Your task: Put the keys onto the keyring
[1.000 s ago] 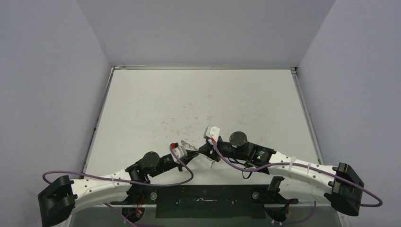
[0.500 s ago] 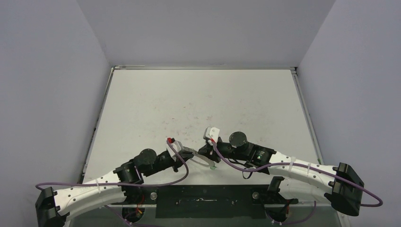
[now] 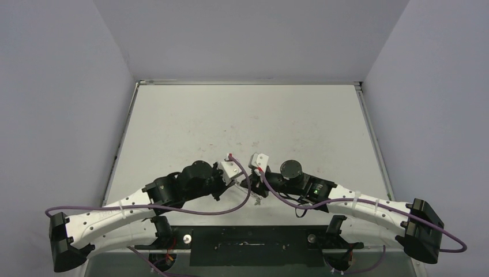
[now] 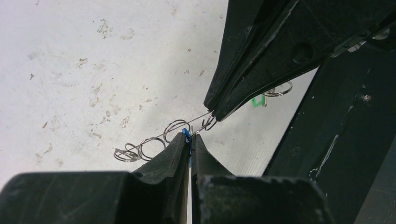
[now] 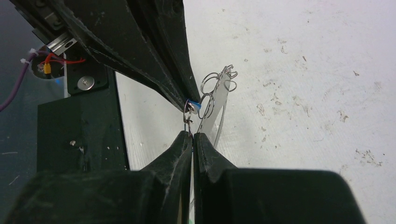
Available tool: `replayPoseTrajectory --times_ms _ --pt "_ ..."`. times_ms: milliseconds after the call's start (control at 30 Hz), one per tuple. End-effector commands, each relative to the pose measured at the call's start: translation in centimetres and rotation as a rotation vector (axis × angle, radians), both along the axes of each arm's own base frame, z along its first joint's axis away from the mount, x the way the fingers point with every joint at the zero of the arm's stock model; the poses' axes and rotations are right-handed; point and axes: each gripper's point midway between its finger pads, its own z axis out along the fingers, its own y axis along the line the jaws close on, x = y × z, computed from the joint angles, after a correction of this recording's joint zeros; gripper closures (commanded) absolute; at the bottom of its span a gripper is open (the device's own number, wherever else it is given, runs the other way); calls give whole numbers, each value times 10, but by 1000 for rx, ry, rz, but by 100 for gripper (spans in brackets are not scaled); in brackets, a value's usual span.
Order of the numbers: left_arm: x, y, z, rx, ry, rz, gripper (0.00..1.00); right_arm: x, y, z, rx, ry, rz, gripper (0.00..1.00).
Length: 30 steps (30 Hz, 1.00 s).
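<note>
Blue key (image 4: 187, 135) is pinched in the left gripper (image 4: 190, 140), jaws shut, touching the keyring (image 4: 126, 154) clamped by the right gripper (image 4: 214, 114). Misaligned pushing could bend the wire or drop the key.

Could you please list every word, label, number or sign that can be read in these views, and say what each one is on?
None: no text can be read in any view.
The blue key and the green key show only small coloured tags, too small to tell any print.
The keyring is plain wire.
The right arm shows only a green light, with no lettering.
</note>
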Motion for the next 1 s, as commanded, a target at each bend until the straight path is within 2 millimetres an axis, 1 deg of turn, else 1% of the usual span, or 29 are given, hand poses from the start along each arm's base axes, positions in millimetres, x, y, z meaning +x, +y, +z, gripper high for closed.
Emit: replayPoseTrajectory --times_ms 0,133,233,300,433,633,800,833,967 --pt "8 12 17 118 -37 18 100 3 7 18 65 23 -21 100" --pt "7 14 23 156 -39 -5 100 2 10 22 107 58 -30 100" --pt "2 16 26 162 -2 -1 100 3 11 23 112 89 -47 100" --pt "-1 21 25 183 40 22 100 3 11 21 109 106 -54 100" --pt "3 36 27 249 82 123 100 2 15 19 108 137 -52 100" --pt "8 53 24 407 114 190 100 2 19 17 112 162 -50 100" --pt "16 62 18 501 82 205 100 2 18 19 124 169 -57 100" --pt "17 63 17 519 61 185 100 2 18 19 127 172 -59 100" --pt "25 65 25 495 -7 195 100 -1 19 19 144 183 -50 100"
